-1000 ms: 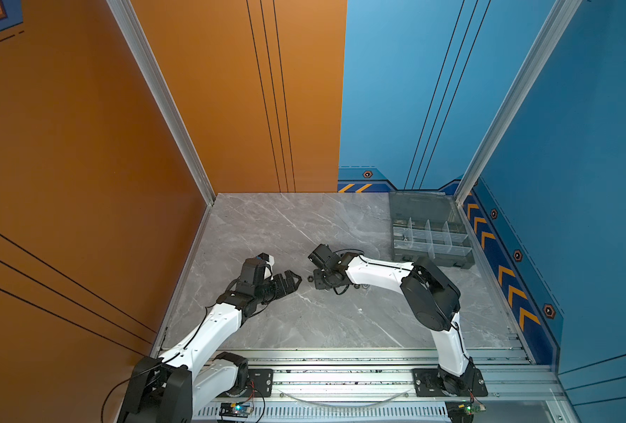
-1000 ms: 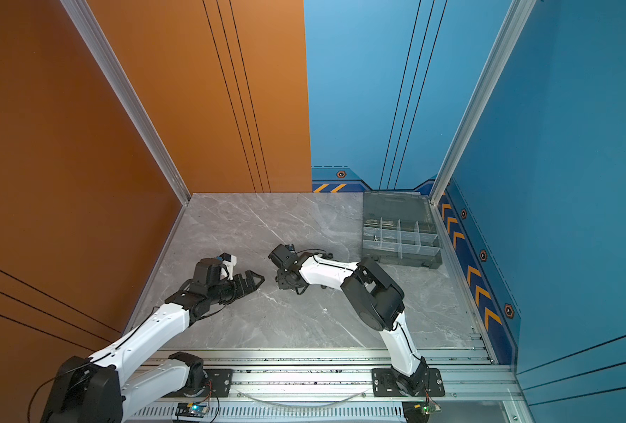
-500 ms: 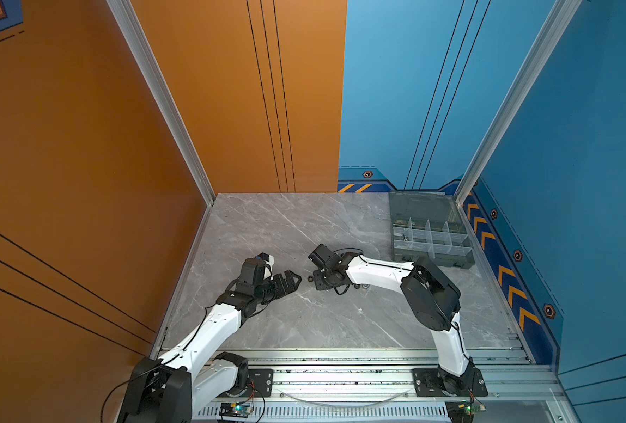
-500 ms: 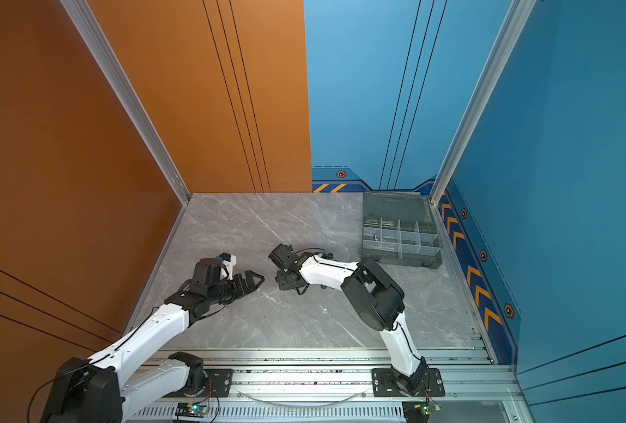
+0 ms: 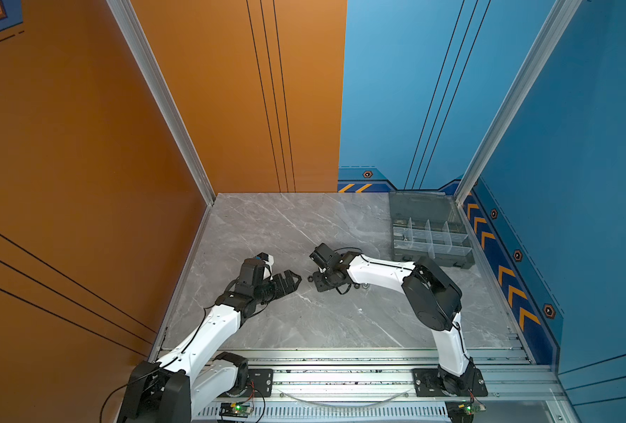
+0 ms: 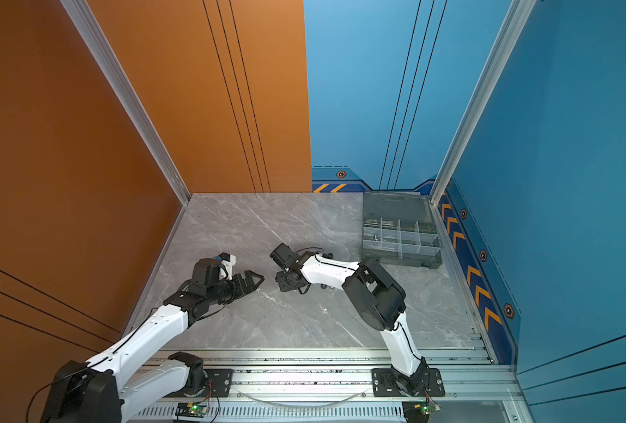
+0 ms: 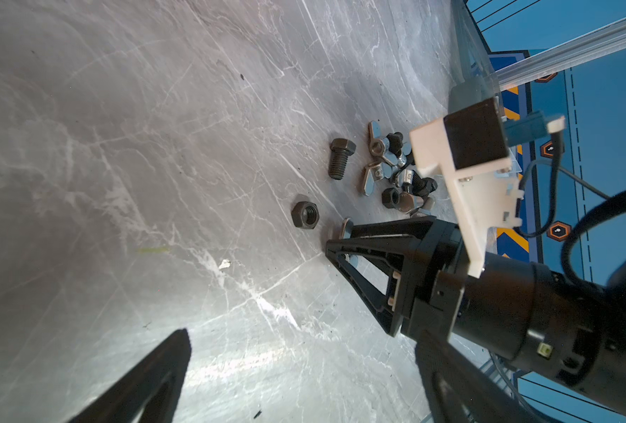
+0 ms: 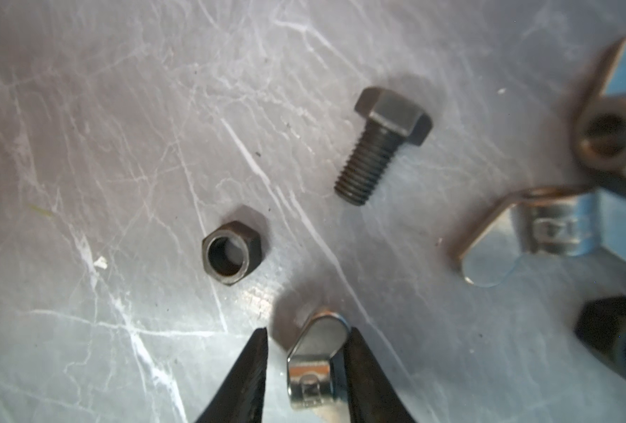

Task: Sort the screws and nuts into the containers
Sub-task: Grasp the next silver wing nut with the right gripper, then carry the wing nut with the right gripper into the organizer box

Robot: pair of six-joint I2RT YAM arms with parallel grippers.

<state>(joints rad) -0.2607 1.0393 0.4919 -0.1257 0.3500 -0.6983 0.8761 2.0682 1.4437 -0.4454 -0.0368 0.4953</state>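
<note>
Two high, two at the wrists
Seen from high above the near edge, looking steeply down over the whole desk [image 5: 285,227], near-identical in both top views. From the left wrist, low and slanting across toward the right claw [image 7: 340,238]. From the right wrist, very close, nearly straight down. Shared by both wrist views: black nut [image 7: 305,214], black bolt [image 7: 340,157]

We see two arms, the left arm [image 5: 208,329] and the right arm [image 5: 377,273], each built of glossy white links between bulky black joint housings [image 5: 432,296]. Thin black cables [image 7: 554,183] trail off the wrist. Both arms have black base plates [image 5: 425,388] fixed with silver screws. The right gripper [image 7: 340,240] has black, open-framed triangular jaws. Its wrist bears a white bracket [image 7: 465,190] with a black camera block [image 7: 476,139] and a teal plug [image 7: 524,126].
</note>
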